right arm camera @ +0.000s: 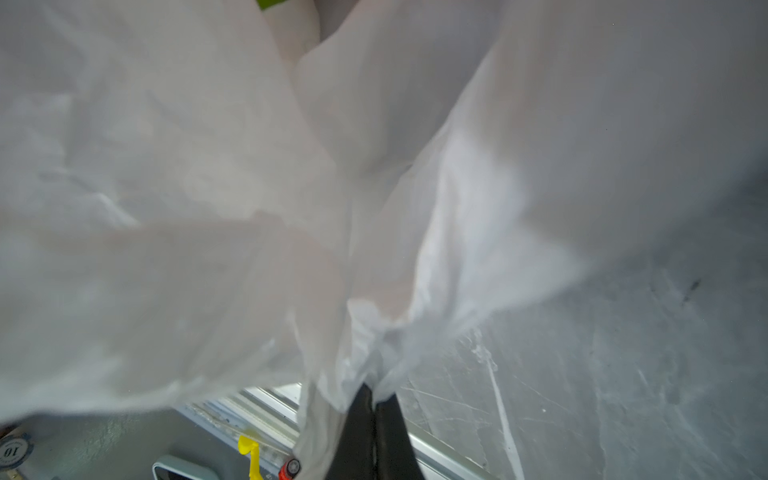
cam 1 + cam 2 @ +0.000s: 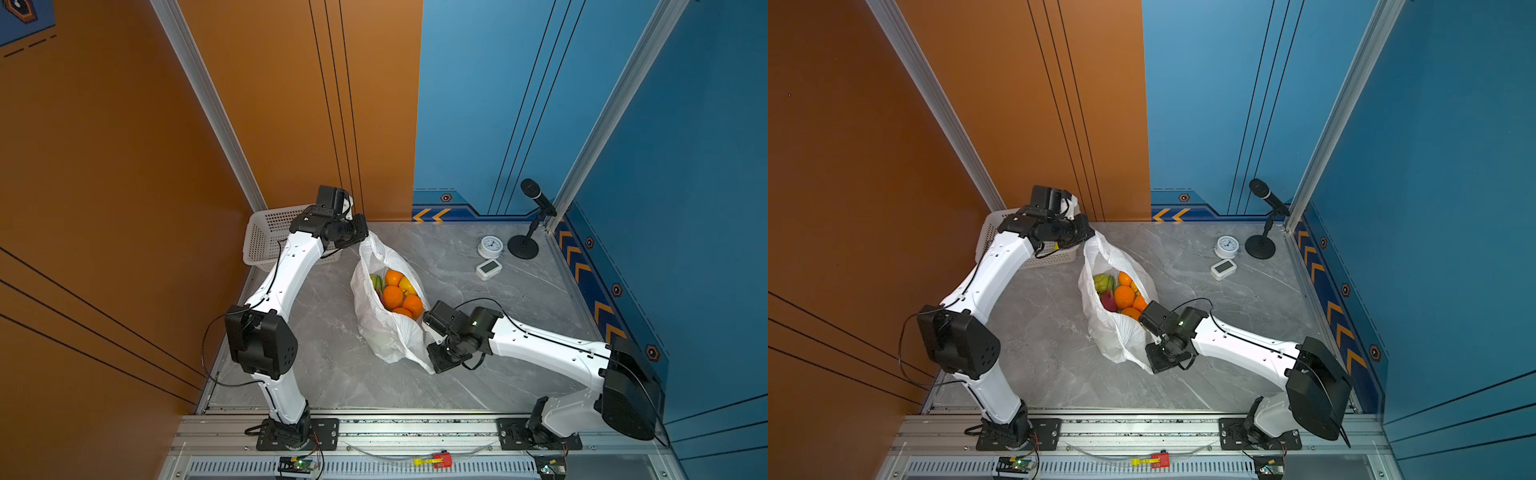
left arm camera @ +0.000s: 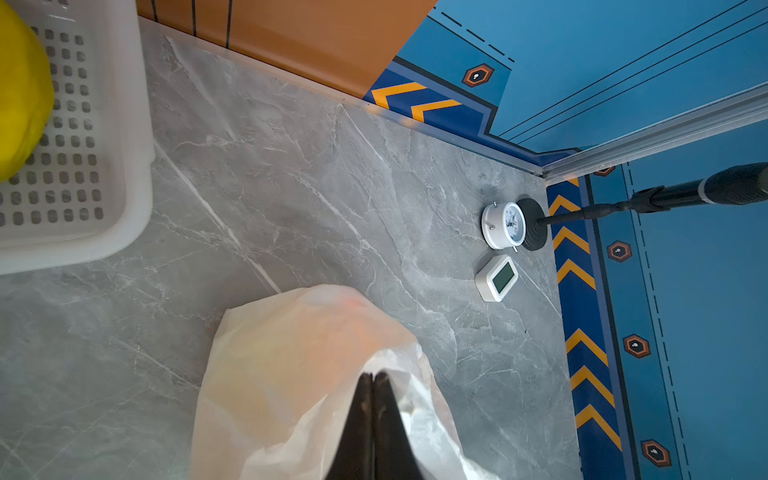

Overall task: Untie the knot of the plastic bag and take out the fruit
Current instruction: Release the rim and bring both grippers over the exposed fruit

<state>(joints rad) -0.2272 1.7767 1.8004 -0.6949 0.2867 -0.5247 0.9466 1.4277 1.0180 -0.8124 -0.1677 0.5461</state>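
Note:
The white plastic bag point(image 2: 390, 340) point(image 2: 1117, 336) lies stretched between my two grippers, its mouth gaping upward. No knot shows in any view. Inside lies the fruit: several oranges point(image 2: 392, 296) point(image 2: 1124, 296), a green one point(image 2: 1100, 282), a pink-red one point(image 2: 1108, 301) and a yellow one point(image 2: 406, 286). My left gripper point(image 2: 362, 236) point(image 2: 1090, 235) point(image 3: 372, 375) is shut on the bag's far end, next to the basket. Pinching the bag's near end is my right gripper point(image 2: 431, 366) point(image 2: 1153, 365) point(image 1: 376, 392), also shut, with bunched plastic fanning out from its tips.
A white perforated basket point(image 2: 266, 232) point(image 3: 137, 124) stands at the back left under the left arm, with a yellow object point(image 3: 20, 95) in it. At the back right are a white clock point(image 2: 490, 246), a small white display point(image 2: 488, 269) and a microphone on a stand point(image 2: 536, 199).

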